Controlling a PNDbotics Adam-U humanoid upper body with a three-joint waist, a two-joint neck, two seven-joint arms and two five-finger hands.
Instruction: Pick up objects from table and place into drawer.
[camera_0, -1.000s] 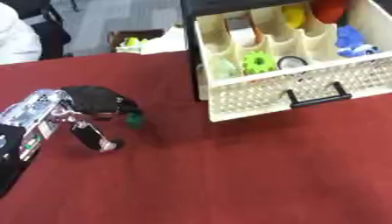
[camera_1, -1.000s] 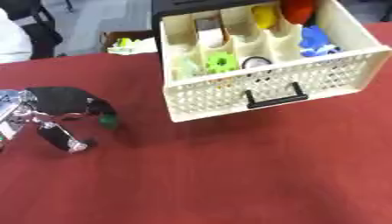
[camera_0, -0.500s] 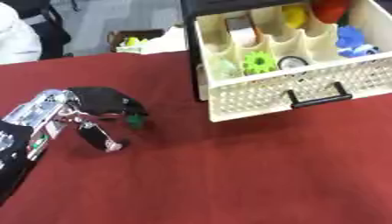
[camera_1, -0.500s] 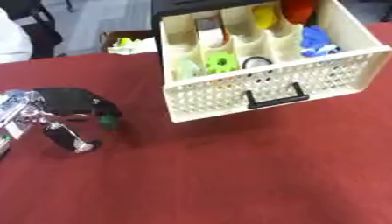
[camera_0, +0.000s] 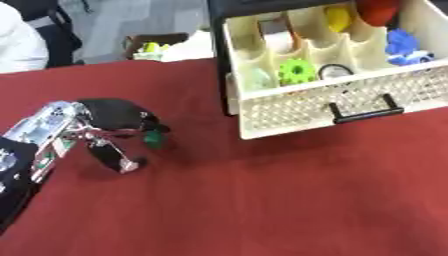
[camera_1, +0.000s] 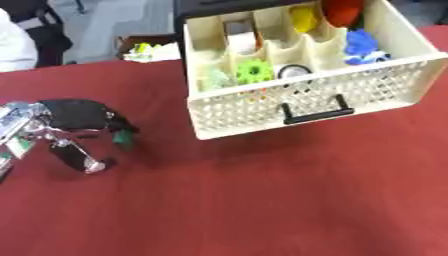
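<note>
Green piece (camera_0: 154, 138) at left robot hand (camera_0: 105, 125)

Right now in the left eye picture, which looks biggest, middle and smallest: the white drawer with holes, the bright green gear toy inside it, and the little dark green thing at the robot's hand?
1. White perforated drawer, by far the largest.
2. Bright green gear toy.
3. Small dark green object at the left hand's open fingers. It looks slightly smaller than the gear, but fingers hide part of it, so that order is unsure.

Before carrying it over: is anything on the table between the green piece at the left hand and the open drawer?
Nothing visible: bare red table lies between the left hand, still open at the green piece, and the drawer.
</note>
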